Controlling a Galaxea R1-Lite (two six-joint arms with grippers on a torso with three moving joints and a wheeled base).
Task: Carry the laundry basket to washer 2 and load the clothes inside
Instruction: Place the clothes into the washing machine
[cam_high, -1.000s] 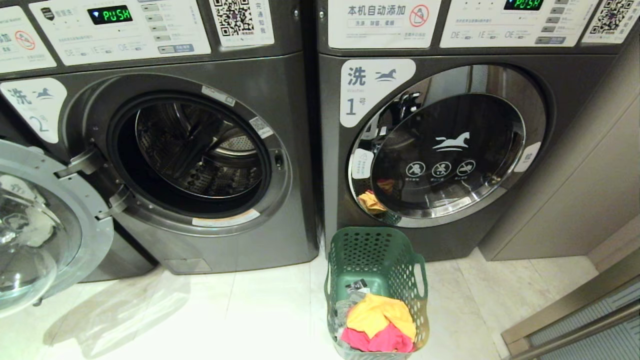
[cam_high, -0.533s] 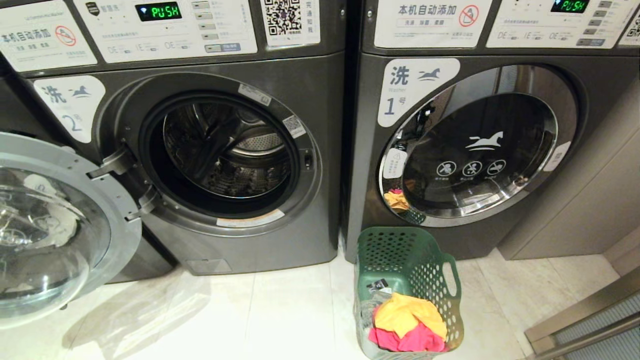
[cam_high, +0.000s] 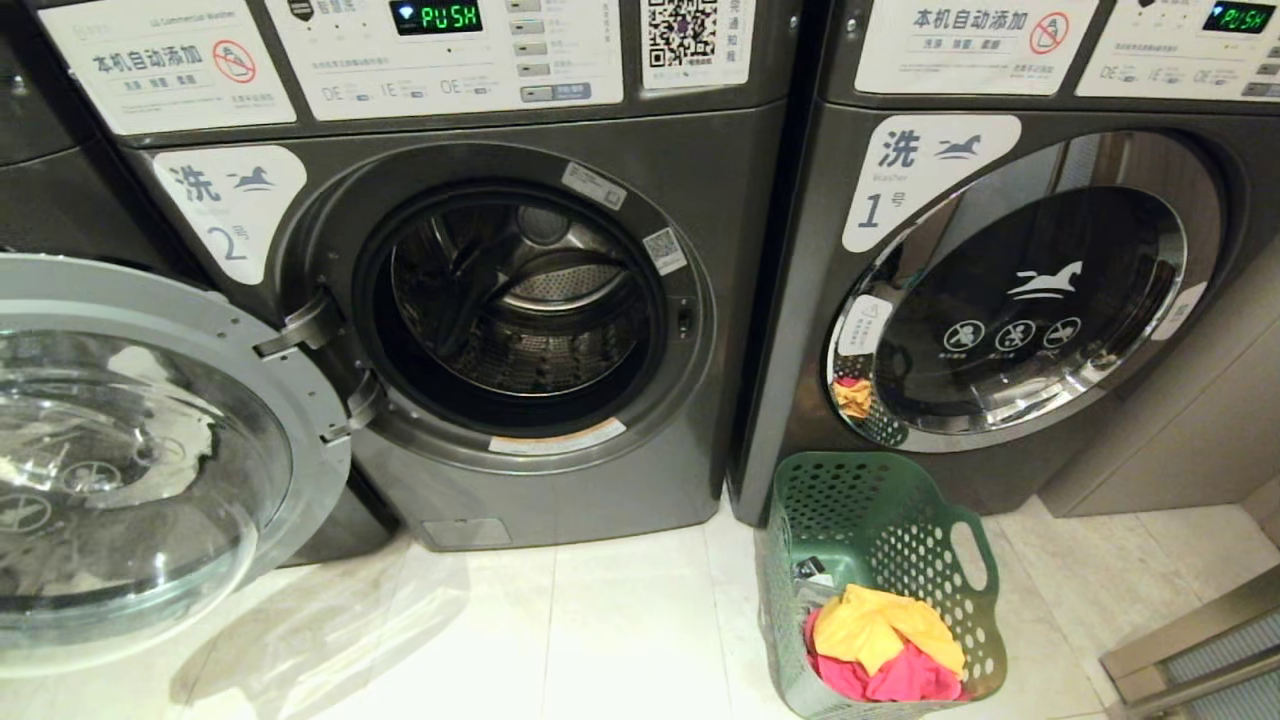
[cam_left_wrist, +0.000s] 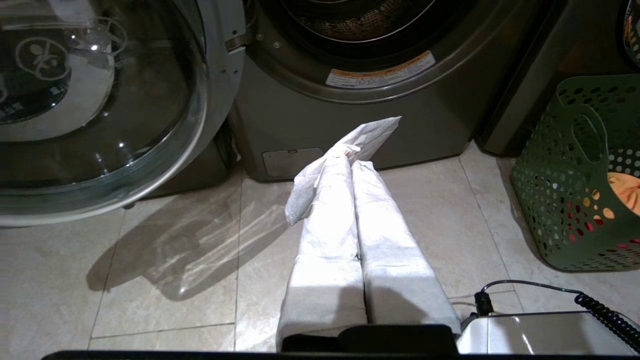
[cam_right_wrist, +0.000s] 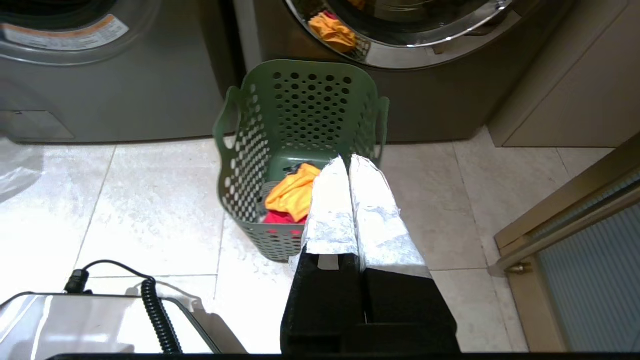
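Washer 2 (cam_high: 520, 300) is seen in the head view at about 10 o'clock, its round glass door (cam_high: 130, 450) swung fully open toward 8 o'clock and its steel drum (cam_high: 520, 300) exposed. Beside it, at 2 o'clock, washer 1 (cam_high: 1020, 290) is shut, and the yellow and pink clothes are mirrored in its chrome rim. The laundry basket (cam_high: 880, 520) is placed on the pale tiled floor (cam_high: 620, 630) at 5 o'clock, just in front of washer 1 and close to the seam between the two machines. Crumpled yellow and pink clothes (cam_high: 880, 640) are heaped inside it. Neither arm is seen in the head view. In the wrist views the left gripper (cam_left_wrist: 352, 162) is held above the floor before washer 2, jaws pressed together on nothing, and the right gripper (cam_right_wrist: 348, 165) is held over the near side of the basket, jaws likewise closed and empty.
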